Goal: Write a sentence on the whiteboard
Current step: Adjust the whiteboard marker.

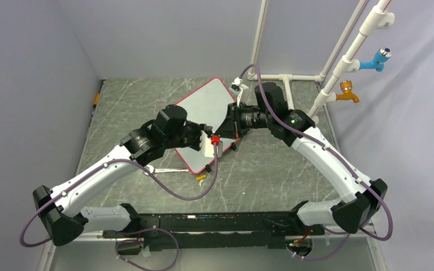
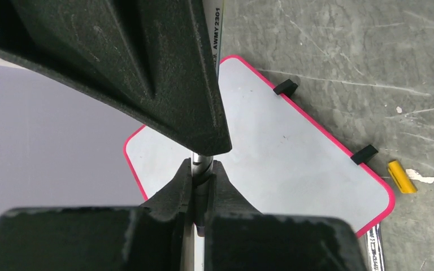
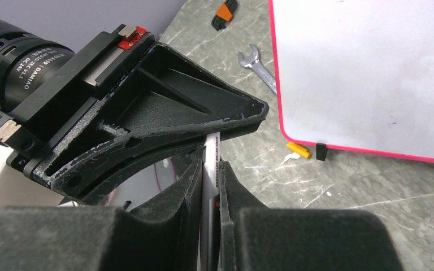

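Observation:
The whiteboard (image 1: 203,104), white with a red-pink rim and black clips, lies blank on the table; it also shows in the left wrist view (image 2: 294,152) and the right wrist view (image 3: 361,68). Both grippers meet over its near right edge. My left gripper (image 1: 208,141) is shut on the dark grey end of a marker (image 2: 202,169). My right gripper (image 1: 227,127) is shut on the same marker's white printed barrel (image 3: 210,164). A red cable plug shows between the two grippers. The marker is held above the table, off the board.
A wrench (image 1: 169,169) lies by the board's near corner, also in the right wrist view (image 3: 257,65). A small yellow piece (image 1: 201,177) lies on the table near a black clip (image 2: 364,153). White pipes with a blue tap (image 1: 377,59) and an orange tap (image 1: 347,93) stand at the back right.

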Motion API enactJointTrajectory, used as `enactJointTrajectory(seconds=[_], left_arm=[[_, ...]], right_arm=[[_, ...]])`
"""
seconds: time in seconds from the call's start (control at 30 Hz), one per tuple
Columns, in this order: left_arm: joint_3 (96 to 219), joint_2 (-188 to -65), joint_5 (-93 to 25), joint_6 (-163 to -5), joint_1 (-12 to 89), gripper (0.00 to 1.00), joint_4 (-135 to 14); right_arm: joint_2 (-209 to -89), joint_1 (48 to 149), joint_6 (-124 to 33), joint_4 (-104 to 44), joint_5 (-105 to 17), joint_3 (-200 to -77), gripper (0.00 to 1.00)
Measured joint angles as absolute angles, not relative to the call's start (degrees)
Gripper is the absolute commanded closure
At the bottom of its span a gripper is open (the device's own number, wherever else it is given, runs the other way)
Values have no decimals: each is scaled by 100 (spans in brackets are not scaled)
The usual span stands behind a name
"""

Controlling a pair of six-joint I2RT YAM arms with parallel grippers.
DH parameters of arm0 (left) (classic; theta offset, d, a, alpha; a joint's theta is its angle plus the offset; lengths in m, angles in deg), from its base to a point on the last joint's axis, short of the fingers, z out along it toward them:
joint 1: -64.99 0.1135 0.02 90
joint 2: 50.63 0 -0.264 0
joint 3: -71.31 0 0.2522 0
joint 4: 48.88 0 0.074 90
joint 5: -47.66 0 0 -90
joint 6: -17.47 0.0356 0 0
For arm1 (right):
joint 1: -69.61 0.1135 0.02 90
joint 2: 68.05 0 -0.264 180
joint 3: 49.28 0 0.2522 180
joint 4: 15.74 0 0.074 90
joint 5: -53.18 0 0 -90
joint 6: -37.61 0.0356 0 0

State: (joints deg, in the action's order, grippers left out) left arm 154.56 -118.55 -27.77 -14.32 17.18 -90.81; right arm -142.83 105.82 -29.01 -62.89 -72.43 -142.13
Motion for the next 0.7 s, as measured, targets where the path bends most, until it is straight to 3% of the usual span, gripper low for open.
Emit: enactJointTrajectory(seconds=[0.03,0.13,0.23,0.7], left_arm=[[15461,-11870,-2814,-1421,1707,100,-9081],[15465,-11883,-2904,-1432,1678,100,-9074],[15474,-11890,-3022,-1508,1654,100,-9059],[15716,-12224,-3450,-2188,1617,100,-8864]], right_arm=[[-14283,10577,-2904,-6293,-7235,-14213,99],[-14279,10579,-2895,-6307,-7154,-14213,75],[-14213,10593,-2799,-6276,-6920,-14206,62],[-13521,10577,-2244,-5666,-5947,-13891,65]])
